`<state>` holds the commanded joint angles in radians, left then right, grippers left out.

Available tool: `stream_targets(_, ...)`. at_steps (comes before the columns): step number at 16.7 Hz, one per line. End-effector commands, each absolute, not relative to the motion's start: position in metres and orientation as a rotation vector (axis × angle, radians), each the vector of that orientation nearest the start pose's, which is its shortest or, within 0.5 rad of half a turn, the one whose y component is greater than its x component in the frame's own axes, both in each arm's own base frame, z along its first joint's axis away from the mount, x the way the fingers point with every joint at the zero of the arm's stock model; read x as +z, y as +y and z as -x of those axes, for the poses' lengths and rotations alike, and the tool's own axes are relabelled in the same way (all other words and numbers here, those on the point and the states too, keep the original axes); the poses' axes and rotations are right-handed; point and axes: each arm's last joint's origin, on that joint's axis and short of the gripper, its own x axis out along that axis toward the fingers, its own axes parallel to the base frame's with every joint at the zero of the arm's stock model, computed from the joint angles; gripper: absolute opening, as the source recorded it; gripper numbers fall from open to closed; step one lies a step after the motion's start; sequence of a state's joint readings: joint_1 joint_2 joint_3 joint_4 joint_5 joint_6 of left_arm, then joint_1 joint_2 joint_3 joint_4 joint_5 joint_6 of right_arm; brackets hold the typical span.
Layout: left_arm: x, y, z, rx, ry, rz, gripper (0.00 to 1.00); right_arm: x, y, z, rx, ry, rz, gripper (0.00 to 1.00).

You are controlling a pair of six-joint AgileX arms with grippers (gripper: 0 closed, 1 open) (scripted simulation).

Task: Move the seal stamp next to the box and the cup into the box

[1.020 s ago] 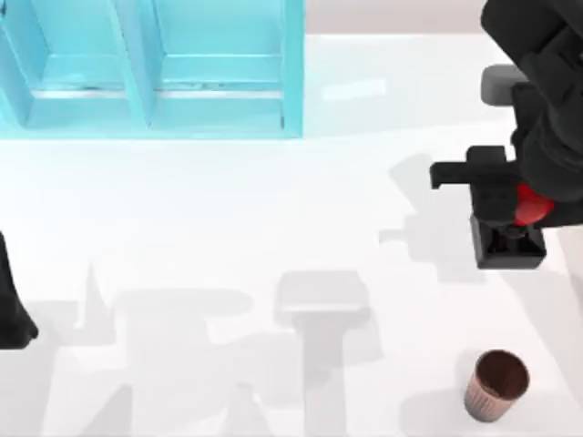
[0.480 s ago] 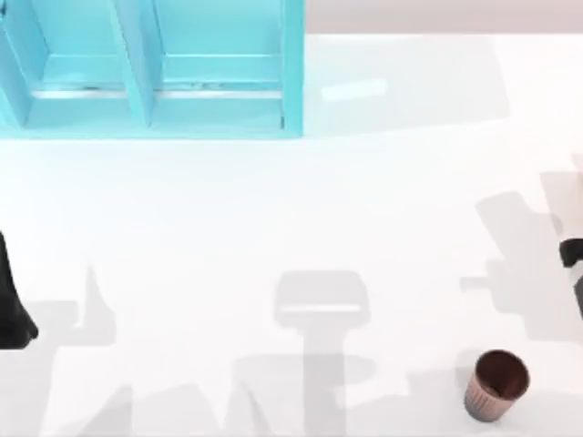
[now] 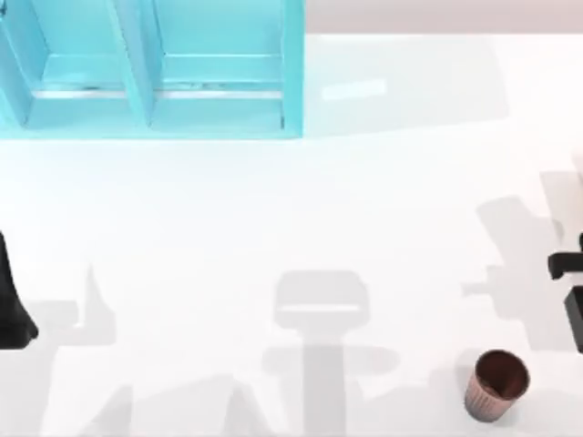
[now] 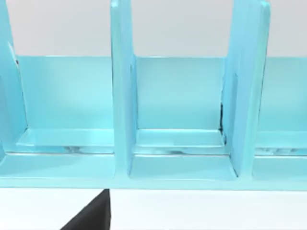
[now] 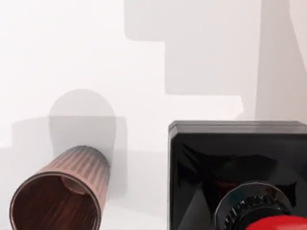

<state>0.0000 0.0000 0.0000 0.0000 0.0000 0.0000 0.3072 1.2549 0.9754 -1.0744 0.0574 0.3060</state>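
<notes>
Here the stamp step is judged to be in hand: the seal stamp (image 5: 237, 177) is seen close under the right wrist camera, the cup (image 3: 496, 384) standing just beside it near the table's (image 3: 301, 228) front right. The right gripper (image 3: 572, 291) grips it. Carriage toward the box (image 3: 150, 68), far left, is called for next. The left arm (image 3: 11, 300) is parked at the left edge.

White table (image 3: 273, 209) – box (image 3: 291, 73), cup (image 3: 496, 384)
</notes>
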Motion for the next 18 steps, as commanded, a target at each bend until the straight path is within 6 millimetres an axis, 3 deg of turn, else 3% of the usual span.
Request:
stream_targets(6,0.160,-0.001,-0.106,0.000,0.000,0.000,1.00,0.206,0.065,-0.212,0.006,1.338,-0.016,0.00)
stream_targets(10,0.160,-0.001,-0.106,0.000,0.000,0.000,1.00,0.204,0.065,-0.212,0.006,1.341,-0.016,0.00)
stream_targets(18,0.160,-0.001,-0.106,0.000,0.000,0.000,1.00,0.204,0.065,-0.212,0.006,1.341,-0.016,0.60)
